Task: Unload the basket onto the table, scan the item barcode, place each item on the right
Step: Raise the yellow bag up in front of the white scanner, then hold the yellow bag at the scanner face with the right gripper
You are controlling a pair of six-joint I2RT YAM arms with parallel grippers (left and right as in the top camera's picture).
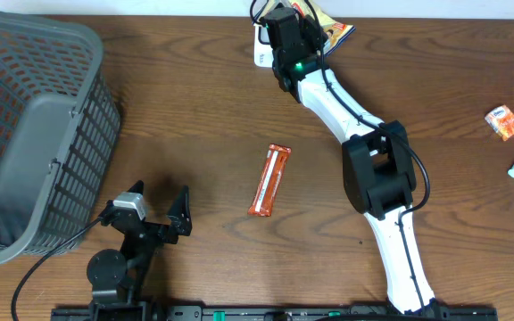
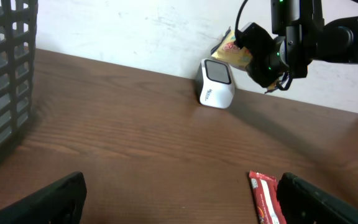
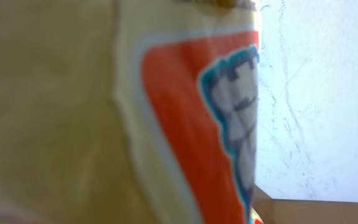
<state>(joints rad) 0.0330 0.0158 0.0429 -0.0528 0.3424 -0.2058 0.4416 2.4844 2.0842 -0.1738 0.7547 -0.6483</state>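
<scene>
A: Brown wooden table (image 1: 194,107), white wall behind, grey basket (image 1: 34,134) at the left. Why is the right gripper (image 2: 251,55) up there?

B: It's clamped on the snack packet (image 2: 231,48), just above and behind the white scanner (image 2: 216,84), likely presenting the barcode. The packet slants toward the wall; its long axis is unclear. The left gripper (image 1: 159,203) gapes wide, empty.

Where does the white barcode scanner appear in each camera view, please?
Overhead: the scanner is at the top edge, just right of centre.
Left wrist: the scanner is in the upper middle of the picture.
Right wrist: not in it.
Shared landmark: the yellow snack packet, just right of the scanner in two views and filling the third.
</scene>
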